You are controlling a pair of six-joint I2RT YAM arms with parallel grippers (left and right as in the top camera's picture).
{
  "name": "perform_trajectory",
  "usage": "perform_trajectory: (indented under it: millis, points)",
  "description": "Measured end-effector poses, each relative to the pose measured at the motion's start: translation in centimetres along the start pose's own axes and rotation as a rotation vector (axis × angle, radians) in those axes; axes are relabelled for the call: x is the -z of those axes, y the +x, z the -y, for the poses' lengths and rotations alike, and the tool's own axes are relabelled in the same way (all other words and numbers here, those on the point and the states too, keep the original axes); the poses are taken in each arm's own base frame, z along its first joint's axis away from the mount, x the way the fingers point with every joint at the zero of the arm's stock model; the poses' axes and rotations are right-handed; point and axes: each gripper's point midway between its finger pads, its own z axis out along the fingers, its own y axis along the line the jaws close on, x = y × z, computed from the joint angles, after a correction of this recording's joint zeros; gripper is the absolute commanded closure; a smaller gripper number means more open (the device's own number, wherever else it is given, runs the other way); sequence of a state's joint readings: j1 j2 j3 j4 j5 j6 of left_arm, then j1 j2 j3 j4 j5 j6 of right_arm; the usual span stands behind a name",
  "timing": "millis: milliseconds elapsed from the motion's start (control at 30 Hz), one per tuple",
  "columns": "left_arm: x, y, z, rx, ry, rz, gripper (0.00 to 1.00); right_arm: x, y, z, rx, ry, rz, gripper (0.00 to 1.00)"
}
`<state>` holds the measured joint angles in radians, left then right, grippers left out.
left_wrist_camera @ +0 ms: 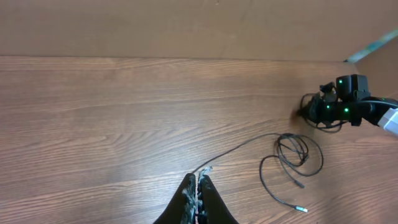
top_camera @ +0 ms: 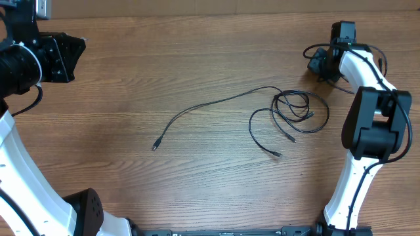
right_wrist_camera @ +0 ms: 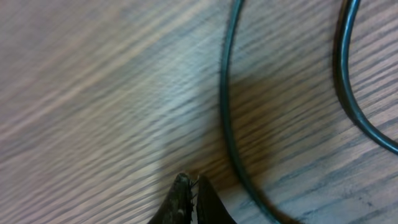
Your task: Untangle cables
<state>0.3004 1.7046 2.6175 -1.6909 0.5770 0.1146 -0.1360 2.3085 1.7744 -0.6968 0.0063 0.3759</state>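
Cables (top_camera: 289, 111) lie loosely tangled right of center. Left gripper (left_wrist_camera: 198, 200) fingers are pressed together, right gripper (right_wrist_camera: 193, 199) looks the same, blurry view though.

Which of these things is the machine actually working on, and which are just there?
For the job: thin black cords with small plug ends, partly looped together, lying free.
Just there: brown wooden tabletop; thicker black wiring on the right robot arm.
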Motion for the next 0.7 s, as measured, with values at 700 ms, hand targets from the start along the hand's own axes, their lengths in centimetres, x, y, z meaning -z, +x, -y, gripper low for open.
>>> perform_trajectory:
  millis: [700]
  points:
    - [0.0,0.0,-0.2,0.009,-0.014,-0.001,0.96,-1.2,-7.1,12.0,-0.099,0.092,0.153,0.96]
